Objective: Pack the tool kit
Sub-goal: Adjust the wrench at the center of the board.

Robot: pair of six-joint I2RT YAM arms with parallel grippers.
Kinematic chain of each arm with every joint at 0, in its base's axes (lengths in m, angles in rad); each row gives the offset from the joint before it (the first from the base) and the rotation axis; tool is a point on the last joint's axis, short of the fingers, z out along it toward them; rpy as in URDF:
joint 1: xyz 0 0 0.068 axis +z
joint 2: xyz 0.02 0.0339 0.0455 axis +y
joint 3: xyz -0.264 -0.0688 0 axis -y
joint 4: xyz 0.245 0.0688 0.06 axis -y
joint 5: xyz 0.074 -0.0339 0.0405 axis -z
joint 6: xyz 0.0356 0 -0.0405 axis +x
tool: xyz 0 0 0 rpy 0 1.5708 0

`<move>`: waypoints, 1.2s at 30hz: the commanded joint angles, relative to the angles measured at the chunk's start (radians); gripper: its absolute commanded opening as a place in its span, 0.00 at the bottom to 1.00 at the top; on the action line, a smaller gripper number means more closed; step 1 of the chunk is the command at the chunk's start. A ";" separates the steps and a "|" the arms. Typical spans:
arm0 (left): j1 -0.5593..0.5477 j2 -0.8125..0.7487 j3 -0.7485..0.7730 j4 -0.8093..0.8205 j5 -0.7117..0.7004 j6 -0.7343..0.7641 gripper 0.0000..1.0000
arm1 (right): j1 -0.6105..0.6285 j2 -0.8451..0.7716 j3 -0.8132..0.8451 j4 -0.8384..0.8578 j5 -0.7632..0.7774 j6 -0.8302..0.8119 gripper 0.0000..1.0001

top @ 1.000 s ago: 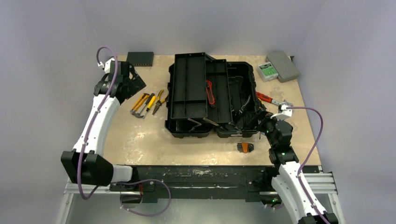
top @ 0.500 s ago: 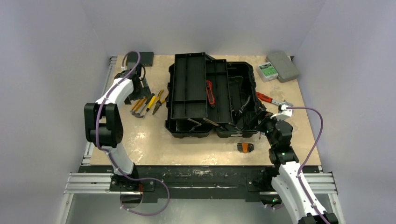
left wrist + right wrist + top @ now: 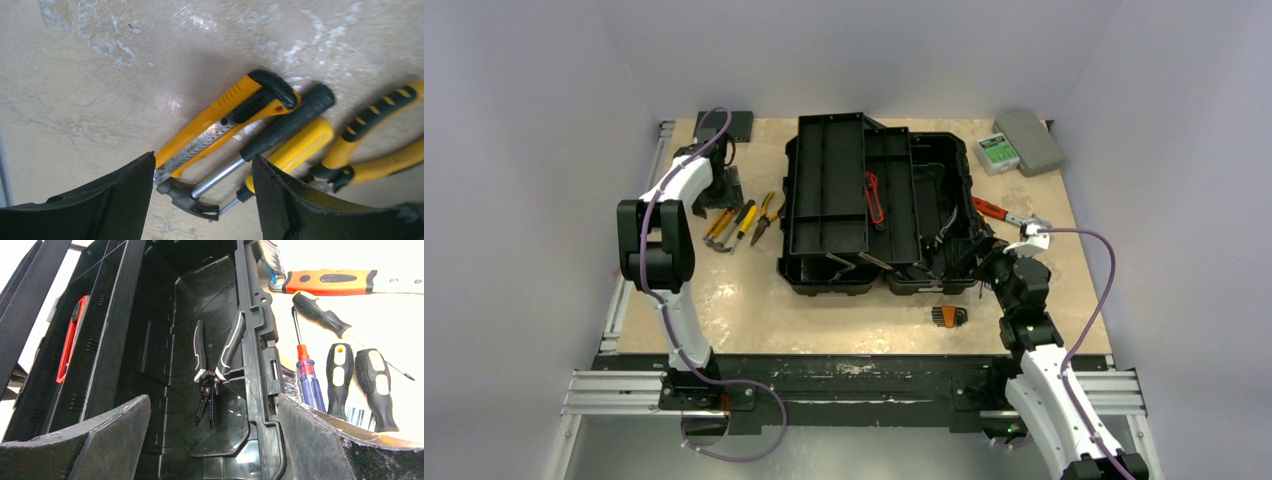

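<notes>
The black toolbox (image 3: 924, 190) stands open mid-table with its tray (image 3: 829, 185) lifted out to the left and a red utility knife (image 3: 874, 197) in it. My left gripper (image 3: 716, 196) is open and empty. In the left wrist view it (image 3: 204, 200) hangs low over a yellow utility knife (image 3: 230, 122), a small black-handled hammer (image 3: 260, 145), a yellow screwdriver (image 3: 295, 152) and yellow pliers (image 3: 375, 145). My right gripper (image 3: 984, 262) is open and empty. In the right wrist view it (image 3: 215, 440) straddles the box's right wall (image 3: 260, 365). Grey-handled pliers (image 3: 215, 365) lie inside.
Screwdrivers (image 3: 340, 375) and an orange-handled tool (image 3: 325, 282) lie right of the box. A hex key set (image 3: 948, 316) lies in front of it. A grey case (image 3: 1029, 140) and a green-labelled box (image 3: 997, 150) sit back right, and a black device (image 3: 732, 122) back left.
My left arm has folded back and its gripper has moved right and down over the yellow tools. The right arm has not moved.
</notes>
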 commanded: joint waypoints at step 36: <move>-0.067 -0.141 -0.138 -0.151 0.188 -0.026 0.31 | -0.003 -0.021 -0.008 -0.040 0.039 0.013 0.99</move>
